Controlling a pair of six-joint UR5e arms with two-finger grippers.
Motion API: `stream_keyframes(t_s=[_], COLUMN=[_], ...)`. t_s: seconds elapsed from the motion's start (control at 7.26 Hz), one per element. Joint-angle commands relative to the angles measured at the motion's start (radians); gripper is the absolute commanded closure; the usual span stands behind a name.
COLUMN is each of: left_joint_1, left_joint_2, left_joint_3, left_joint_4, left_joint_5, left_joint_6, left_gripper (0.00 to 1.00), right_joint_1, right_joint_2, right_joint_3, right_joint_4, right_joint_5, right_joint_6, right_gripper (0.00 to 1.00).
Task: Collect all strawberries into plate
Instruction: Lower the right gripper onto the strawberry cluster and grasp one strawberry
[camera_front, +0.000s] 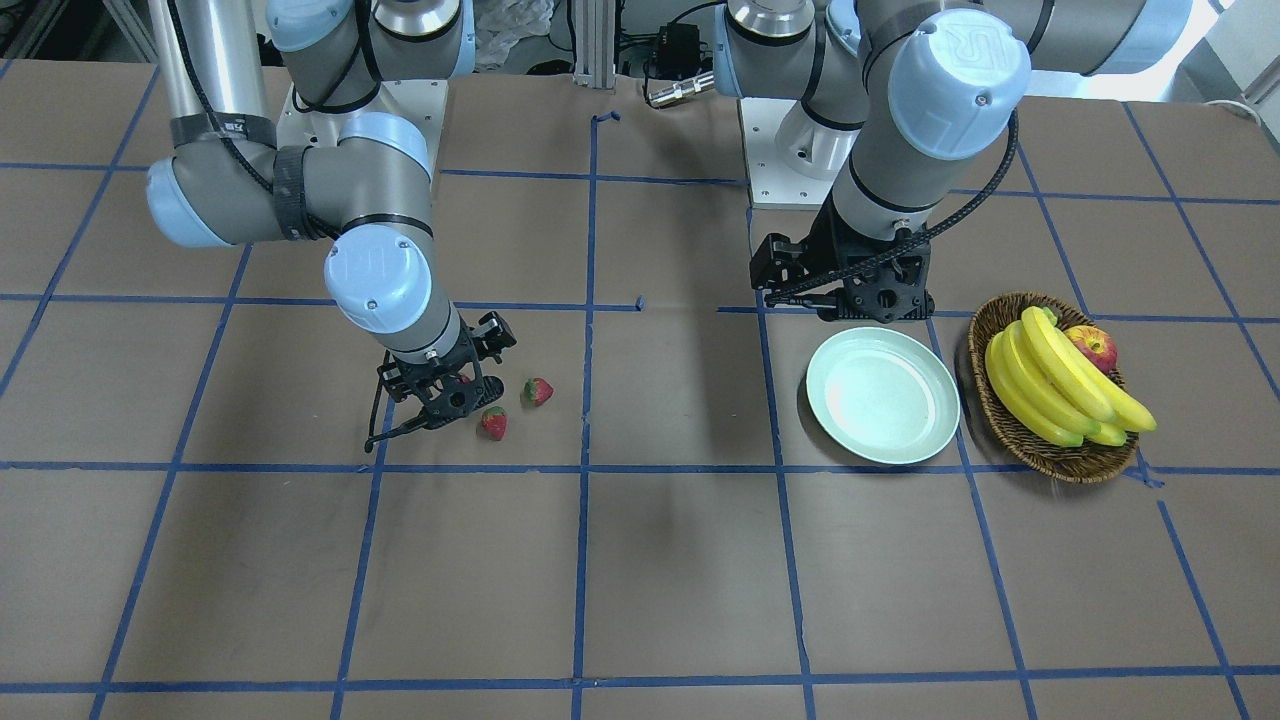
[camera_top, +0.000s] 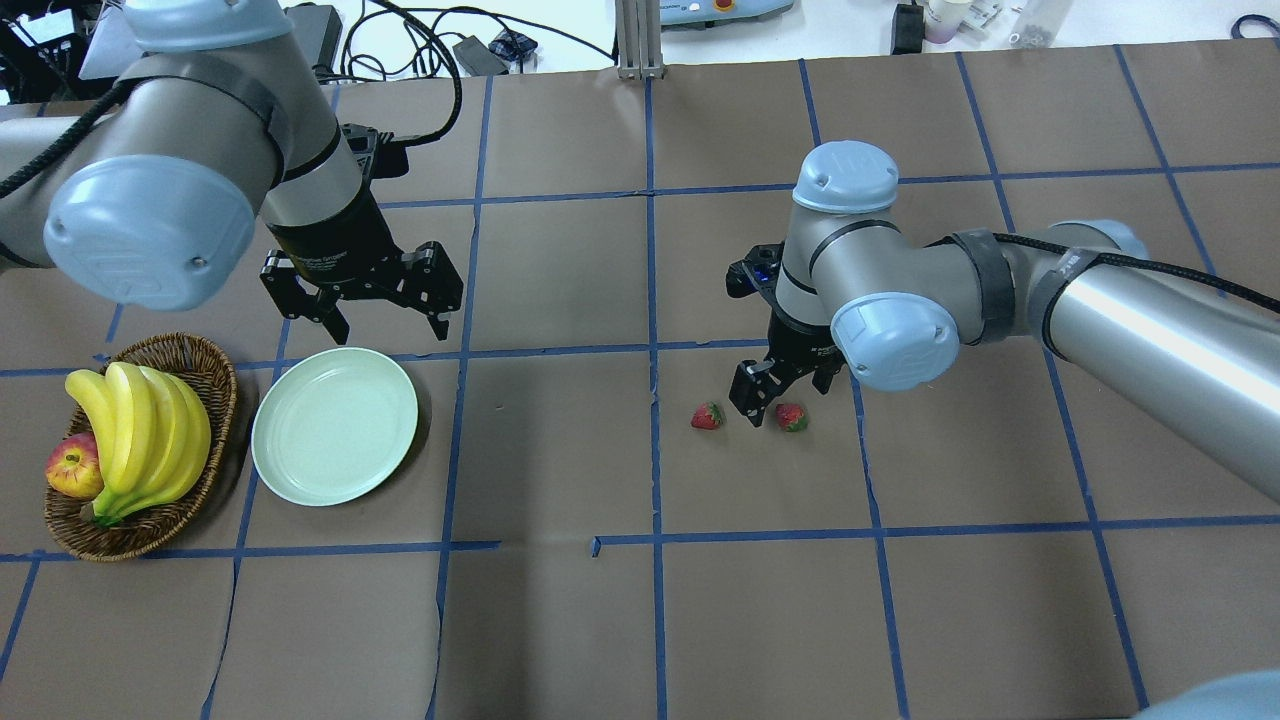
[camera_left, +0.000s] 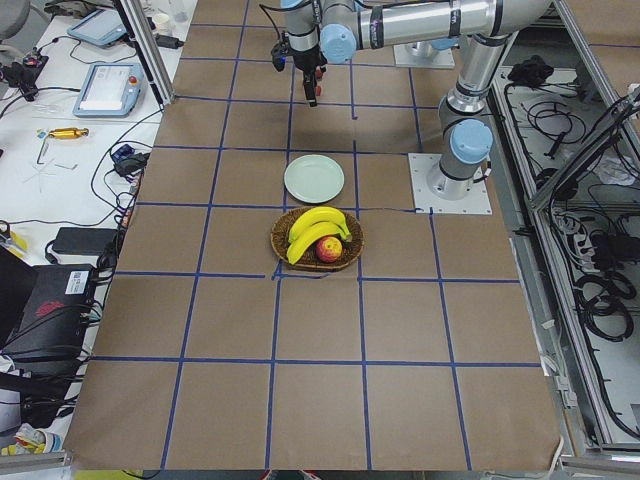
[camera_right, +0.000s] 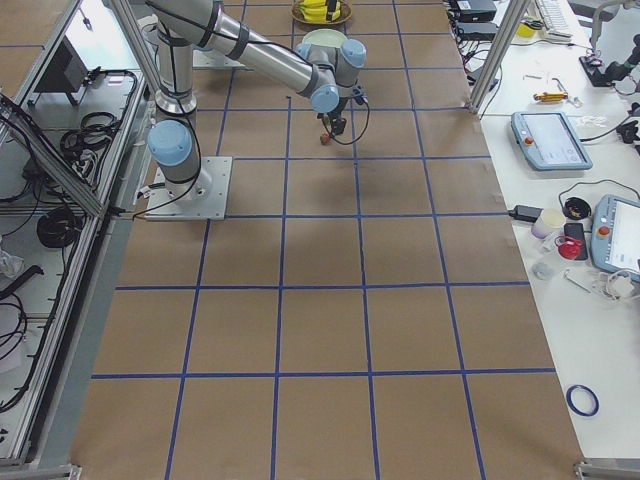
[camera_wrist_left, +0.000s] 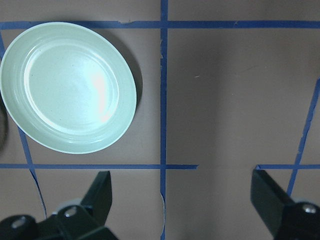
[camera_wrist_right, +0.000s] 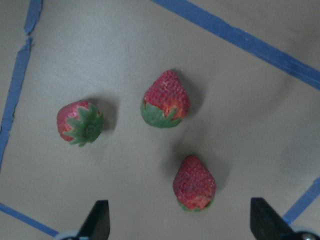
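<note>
Three red strawberries lie on the brown table in the right wrist view: one on the left, one in the middle, one lower down. My right gripper is open and hovers just above them, the lower berry roughly between its fingers. In the overhead view two berries show on either side of the right gripper; the third is hidden under it. The pale green plate is empty. My left gripper is open and empty, above the table just beyond the plate.
A brown wicker basket with bananas and a red-yellow apple stands right beside the plate on its left. Blue tape lines grid the brown table. The left arm hangs over the plate's far side.
</note>
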Motion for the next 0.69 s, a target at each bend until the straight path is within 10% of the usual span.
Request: stream_keyframes(t_s=[0.0,0.14,0.41,0.55], left_joint_1=[0.000,0.000,0.000,0.000], left_joint_2=[0.000,0.000,0.000,0.000], left_joint_3=[-0.002,-0.002,-0.002,-0.002], left_joint_4=[0.000,0.000,0.000,0.000], left_joint_5=[0.001,0.001,0.003,0.003], left_joint_6=[0.002,0.002,0.002,0.003], left_gripper=[0.00,0.00,0.00,0.00], right_joint_1=[0.000,0.000,0.000,0.000], right_joint_2=[0.038,0.040,0.043,0.043], right_joint_3=[0.003,0.005,0.015,0.016], right_joint_4=[-0.036,-0.036,-0.036,-0.036], right_joint_5=[-0.002,-0.005,-0.005,-0.005], right_joint_6=[-0.014,-0.016,-0.020,-0.020], right_gripper=[0.01,0.32,0.47,0.75])
